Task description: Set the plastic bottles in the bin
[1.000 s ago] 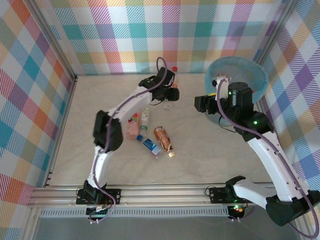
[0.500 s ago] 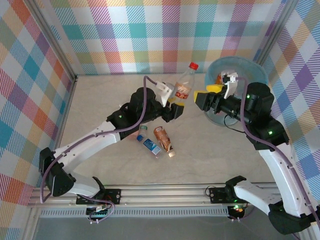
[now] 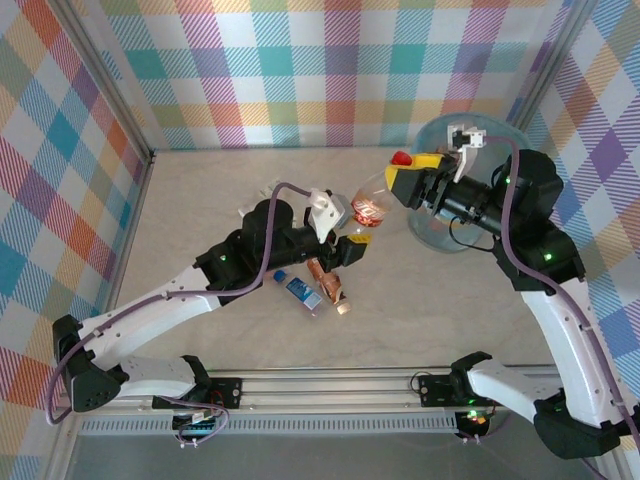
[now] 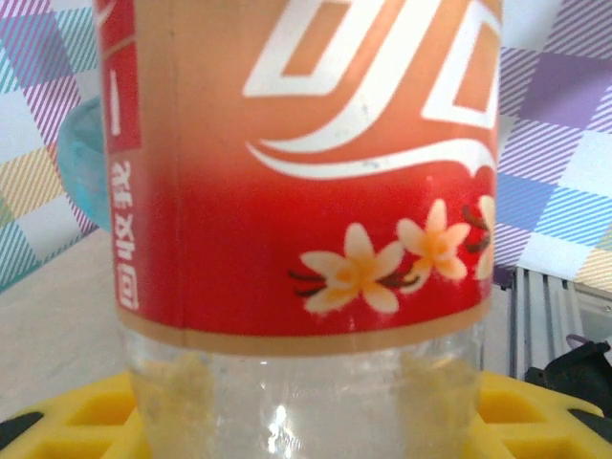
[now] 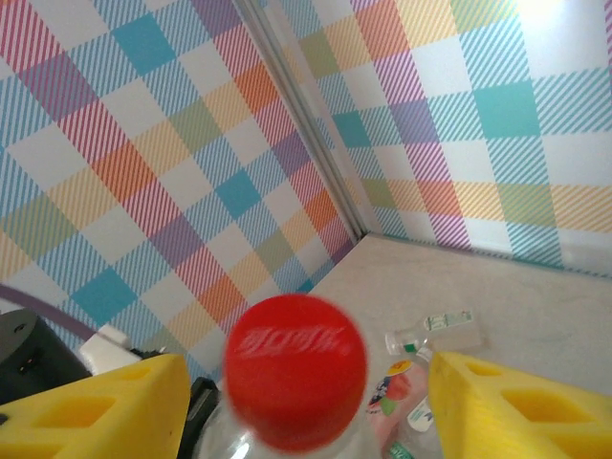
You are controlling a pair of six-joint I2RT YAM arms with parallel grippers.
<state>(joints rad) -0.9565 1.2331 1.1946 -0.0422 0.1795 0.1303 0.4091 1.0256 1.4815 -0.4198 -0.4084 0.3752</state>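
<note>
- The left jaws are closed on a bottle (image 3: 372,205) with an orange and red label, and they hold it up off the table (image 3: 200,200).
- In the left wrist view the bottle (image 4: 306,191) stands close before the camera. The label has white lettering and small flowers, and the clear part below it sits between the yellow pads (image 4: 76,421).
- Seen from the top, the bottle is tilted, with its red cap (image 3: 401,158) pointing up and to the right, towards the right arm.
- The right jaws are open. In the right wrist view their yellow fingers (image 5: 96,402) stand on either side of the cap (image 5: 295,368), with a gap on each side and no touch.
- The bin (image 3: 435,235), a see-through light-blue tub, stands at the far right of the table, partly behind the right arm.
- The held bottle is just left of the bin and not in it.
- A light-blue edge of the bin (image 4: 81,163) shows behind the bottle in the left wrist view.
- A copper bottle (image 3: 325,280) and a blue-labelled bottle (image 3: 298,290) lie side by side on the table, just beside the left arm.
- In the right wrist view a clear bottle (image 5: 445,327) lies on the table beyond the cap, and part of a pink-labelled one (image 5: 394,394) lies near it.
- Plaid walls (image 3: 300,70) close in the table.
</note>
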